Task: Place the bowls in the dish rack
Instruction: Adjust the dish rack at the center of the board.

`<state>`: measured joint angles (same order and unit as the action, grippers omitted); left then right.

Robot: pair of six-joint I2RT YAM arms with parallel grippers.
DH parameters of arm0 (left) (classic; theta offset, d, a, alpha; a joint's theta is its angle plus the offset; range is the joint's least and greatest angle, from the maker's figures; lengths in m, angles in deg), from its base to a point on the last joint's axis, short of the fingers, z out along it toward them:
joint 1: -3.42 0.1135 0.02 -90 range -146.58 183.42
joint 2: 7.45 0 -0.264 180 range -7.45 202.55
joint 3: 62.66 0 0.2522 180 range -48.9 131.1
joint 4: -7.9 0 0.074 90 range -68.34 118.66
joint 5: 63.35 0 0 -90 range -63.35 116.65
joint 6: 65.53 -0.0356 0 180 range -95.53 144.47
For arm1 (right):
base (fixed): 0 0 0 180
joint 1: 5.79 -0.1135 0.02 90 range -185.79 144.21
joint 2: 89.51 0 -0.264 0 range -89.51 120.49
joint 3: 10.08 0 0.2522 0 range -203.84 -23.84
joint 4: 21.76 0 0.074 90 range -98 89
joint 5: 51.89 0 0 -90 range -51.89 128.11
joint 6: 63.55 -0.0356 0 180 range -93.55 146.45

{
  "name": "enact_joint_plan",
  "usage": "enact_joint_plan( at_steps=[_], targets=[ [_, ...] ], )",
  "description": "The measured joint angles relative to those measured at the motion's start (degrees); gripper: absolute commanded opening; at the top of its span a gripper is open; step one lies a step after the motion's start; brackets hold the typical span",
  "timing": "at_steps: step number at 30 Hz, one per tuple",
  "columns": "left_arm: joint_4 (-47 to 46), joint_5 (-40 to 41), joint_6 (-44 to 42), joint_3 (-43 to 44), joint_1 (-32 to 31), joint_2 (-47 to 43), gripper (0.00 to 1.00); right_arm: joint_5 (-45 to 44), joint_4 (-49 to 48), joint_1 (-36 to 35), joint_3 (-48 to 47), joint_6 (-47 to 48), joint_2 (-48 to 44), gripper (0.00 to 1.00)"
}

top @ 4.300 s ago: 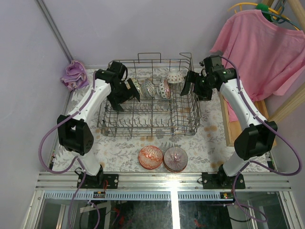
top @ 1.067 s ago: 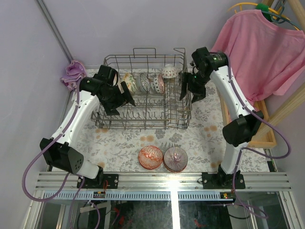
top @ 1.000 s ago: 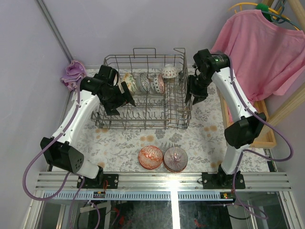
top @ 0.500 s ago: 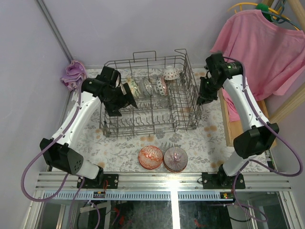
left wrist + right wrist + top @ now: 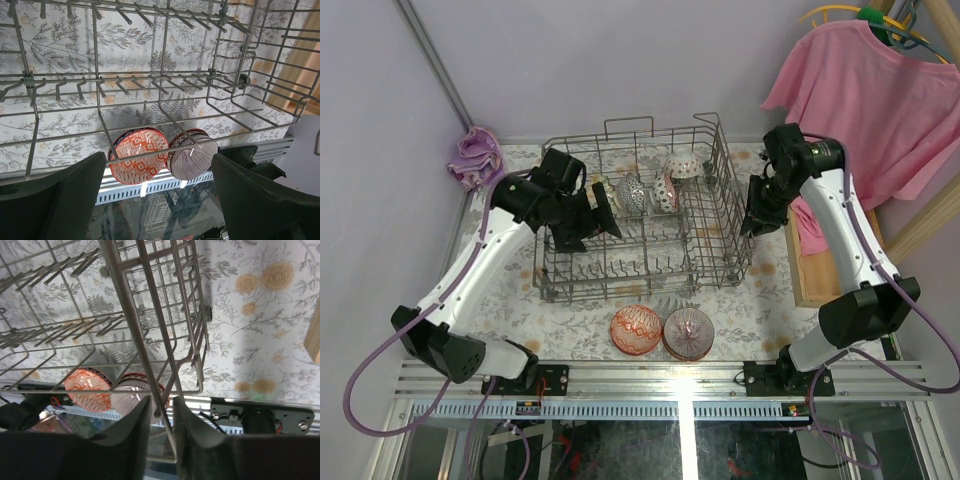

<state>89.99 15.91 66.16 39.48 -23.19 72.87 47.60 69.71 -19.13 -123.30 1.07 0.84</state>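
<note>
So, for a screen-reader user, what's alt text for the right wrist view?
The right tool pinches a side wire of the dish rack. Through the wires, an orange-patterned bowl and a pinkish bowl sit on floral tablecloth.

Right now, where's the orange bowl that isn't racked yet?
Top view: the orange bowl sits on the table just in front of the dish rack, immediately left of the purplish bowl.

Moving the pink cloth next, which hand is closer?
Right. The left hand is over the left side of the dish rack; the right hand at its right wall, closer to the cloth.
</note>
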Motion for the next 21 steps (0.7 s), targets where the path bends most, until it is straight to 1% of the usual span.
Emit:
enact_joint_plan(
  at_steps=[2, 3, 5, 7, 11, 15, 18, 21],
  targets=[
    [0.3, 0.3, 0.3, -0.1, -0.2, -1.2, 0.87, 1.0, 0.5, 0.2, 0.0, -0.8, -1.0, 0.55],
    [0.5, 0.5, 0.5, -0.1, -0.4, -1.7, 0.87, 1.2, 0.9, 0.3, -0.2, -1.1, -1.9, 0.61],
    [0.8, 0.7, 0.7, -0.1, -0.9, -2.3, 0.89, 1.0, 2.4, 0.3, -2.3, -1.6, -2.8, 0.7],
    [1.1, 0.9, 0.8, -0.1, -1.7, -2.6, 0.9, 0.5, 3.2, 0.3, -7.4, -1.8, -2.9, 0.76],
    [2.5, 1.6, 1.1, -0.1, -4.2, -2.7, 0.9, -0.5, 3.1, 0.4, -15.0, -2.1, -2.9, 0.81],
    [4.7, 2.4, 2.3, -0.1, -7.9, -3.6, 0.9, -0.9, 2.9, 0.4, -19.8, -2.2, -2.9, 0.82],
    [6.7, 3.2, 4.2, 0.0, -12.2, -4.9, 0.9, -0.3, 2.1, 0.4, -22.4, -2.2, -3.1, 0.81],
    [9.1, 3.9, 6.8, 0.8, -18.9, -5.6, 0.9, 0.7, 1.1, 0.5, -22.4, -2.3, -4.8, 0.79]
  ],
)
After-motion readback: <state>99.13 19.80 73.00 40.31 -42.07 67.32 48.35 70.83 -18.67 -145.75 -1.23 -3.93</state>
